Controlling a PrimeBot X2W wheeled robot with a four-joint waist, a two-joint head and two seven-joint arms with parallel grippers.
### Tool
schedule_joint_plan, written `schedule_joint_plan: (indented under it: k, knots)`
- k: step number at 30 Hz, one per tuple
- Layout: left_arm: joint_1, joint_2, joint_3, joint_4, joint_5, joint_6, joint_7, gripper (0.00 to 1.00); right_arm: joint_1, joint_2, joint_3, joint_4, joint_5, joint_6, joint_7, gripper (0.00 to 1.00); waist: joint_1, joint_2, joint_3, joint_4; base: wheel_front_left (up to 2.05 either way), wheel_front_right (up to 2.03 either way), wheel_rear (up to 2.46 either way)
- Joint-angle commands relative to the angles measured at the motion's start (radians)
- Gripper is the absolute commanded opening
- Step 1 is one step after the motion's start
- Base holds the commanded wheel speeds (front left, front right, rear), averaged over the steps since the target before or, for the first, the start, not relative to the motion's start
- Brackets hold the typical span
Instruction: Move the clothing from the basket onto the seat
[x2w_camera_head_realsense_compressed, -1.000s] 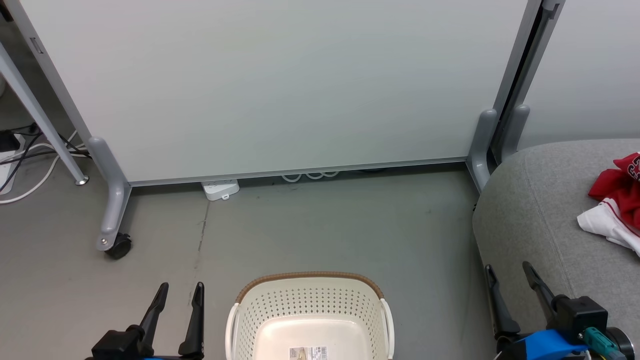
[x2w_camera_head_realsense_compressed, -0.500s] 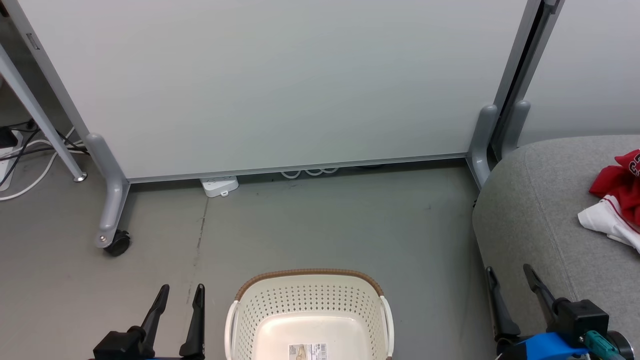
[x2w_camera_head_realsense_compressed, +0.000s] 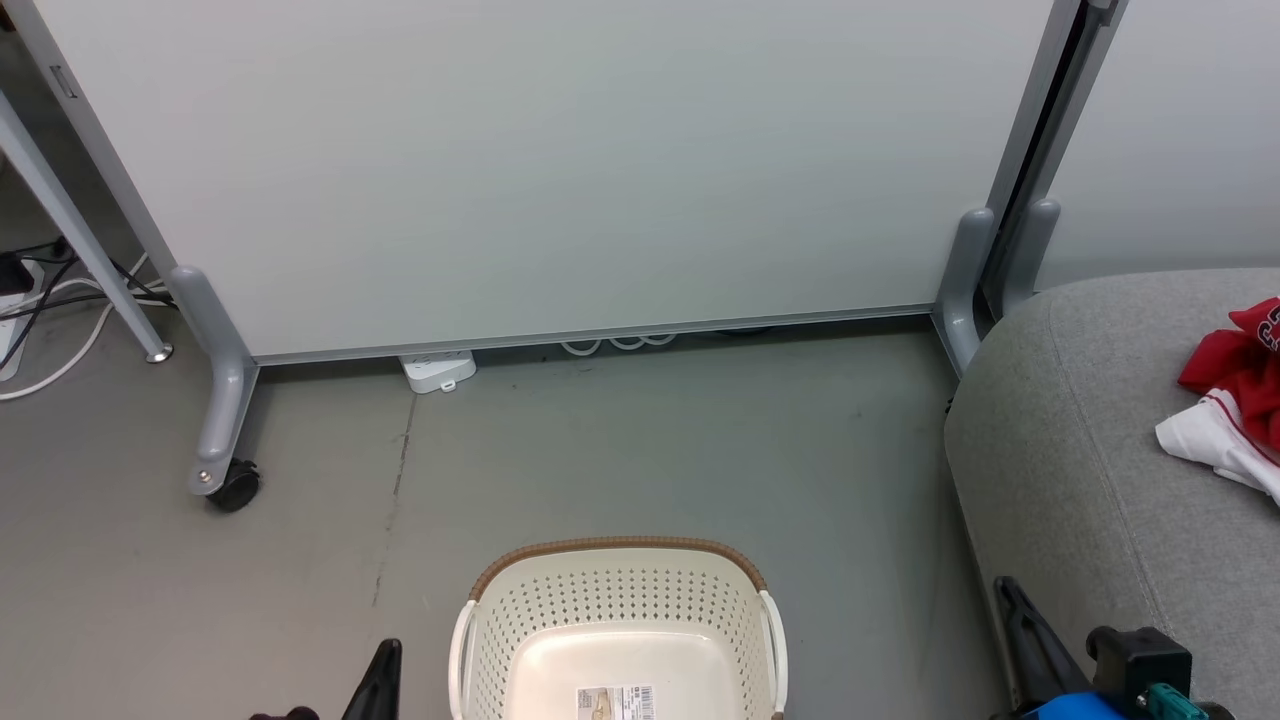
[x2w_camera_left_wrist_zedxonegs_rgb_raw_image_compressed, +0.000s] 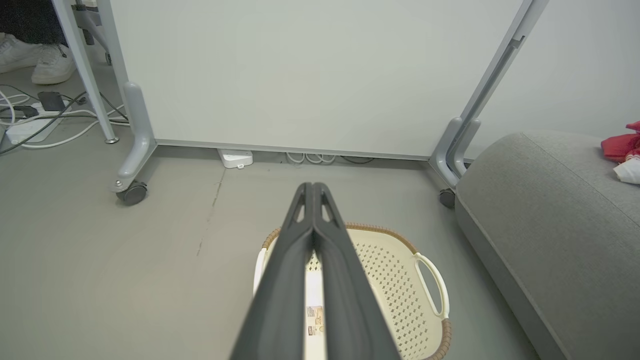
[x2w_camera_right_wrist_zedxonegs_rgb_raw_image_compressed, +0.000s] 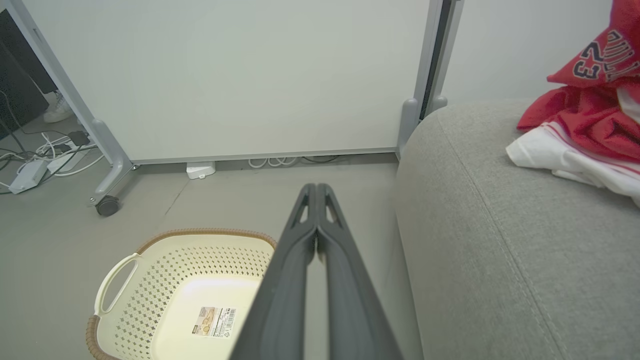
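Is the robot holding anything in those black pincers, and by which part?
Nothing. The left gripper and the right gripper are both shut with nothing between their fingers. The clothing lies loose on the seat.

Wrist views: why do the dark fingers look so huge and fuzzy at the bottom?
Left wrist view: the shut left gripper sits close to the wide-angle lens, so its fingers loom large and blur toward the bottom edge. Right wrist view: likewise for the right gripper; lighting is even, with a pale sheen inside the basket.
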Motion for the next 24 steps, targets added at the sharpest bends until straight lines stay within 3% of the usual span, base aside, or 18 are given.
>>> schedule_joint_plan:
  k: [1, 24]
  knots:
    - [0.005, -0.002, -0.001, 0.006, -0.002, 0.000, 0.001, 0.00, 0.002, 0.000, 0.000, 0.008, 0.002, 0.000, 0.001, 0.00, 0.0000, 0.0000, 0.000, 0.000, 0.00, 0.00, 0.00]
    - [-0.034, -0.003, 0.060, -0.038, -0.394, 0.000, 0.107, 0.00, -0.049, 0.000, -0.021, 0.017, 0.452, 0.000, 0.059, 0.00, 0.0000, 0.0000, 0.002, -0.012, 0.00, 0.00, 0.00]
